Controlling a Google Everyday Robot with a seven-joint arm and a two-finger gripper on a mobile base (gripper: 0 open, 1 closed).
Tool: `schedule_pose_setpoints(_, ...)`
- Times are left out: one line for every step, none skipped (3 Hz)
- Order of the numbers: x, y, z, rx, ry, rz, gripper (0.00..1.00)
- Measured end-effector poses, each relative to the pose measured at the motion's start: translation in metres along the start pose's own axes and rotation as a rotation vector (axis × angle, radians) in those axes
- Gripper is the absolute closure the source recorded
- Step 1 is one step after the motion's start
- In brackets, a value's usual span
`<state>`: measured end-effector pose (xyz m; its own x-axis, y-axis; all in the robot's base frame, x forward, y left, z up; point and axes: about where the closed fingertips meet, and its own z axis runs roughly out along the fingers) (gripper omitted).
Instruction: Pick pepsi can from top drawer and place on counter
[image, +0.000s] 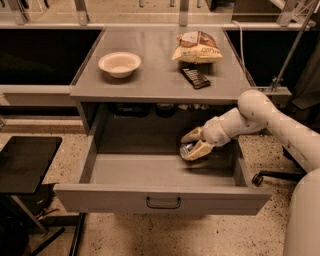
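Observation:
The top drawer (160, 197) stands pulled open below the counter (160, 75). My gripper (192, 144) reaches into its right side from the white arm at the right. The gripper is shut on the pepsi can (187, 150), a small can with a silver end, held tilted just above the drawer floor. The tan fingers (201, 149) cover most of the can.
On the counter sit a white bowl (119, 63), a chip bag (197, 48) and a flat dark bar-shaped packet (195, 77). A black square side table (25, 162) stands at the left. A chair base (265, 177) is at the right of the drawer.

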<state>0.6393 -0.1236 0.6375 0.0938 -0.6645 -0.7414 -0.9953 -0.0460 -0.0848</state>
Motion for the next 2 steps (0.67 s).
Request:
schedule_pose_setpoints(0.0113, -0.0027, -0.0180, -0.006, -0.093, 0.051, 1.00)
schedule_pose_setpoints(0.0111, 0.0006, -0.0149, -0.009, -0.097, 0.054, 1.00)
